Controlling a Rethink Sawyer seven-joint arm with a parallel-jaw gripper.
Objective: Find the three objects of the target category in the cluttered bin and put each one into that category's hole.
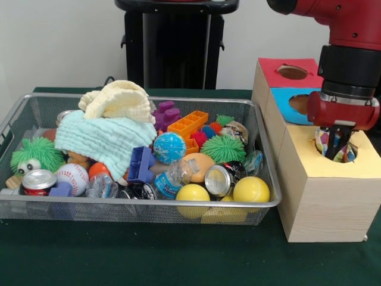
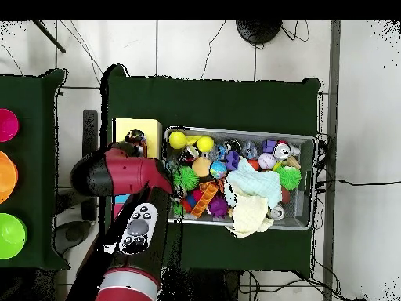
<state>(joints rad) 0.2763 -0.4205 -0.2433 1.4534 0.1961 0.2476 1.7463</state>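
A wire-mesh bin (image 1: 262, 155) on green cloth holds soft folded cloths (image 1: 104, 134), smooth yellow balls (image 1: 251, 189), a spiky green ball (image 1: 222, 148) and a small globe (image 1: 169, 147). Beside it stands a wooden box (image 1: 324, 202) with round holes. Only the front view shows the gripper (image 1: 337, 146) lowered into the yellow-topped hole, narrow around a multicoloured patterned object (image 1: 324, 143); overhead, the arm (image 2: 129, 176) hides most of the box.

Red arm (image 1: 351, 24) with black wrist band, red collar above dark tool (image 1: 337, 143); grey button panel on forearm (image 2: 139, 227).
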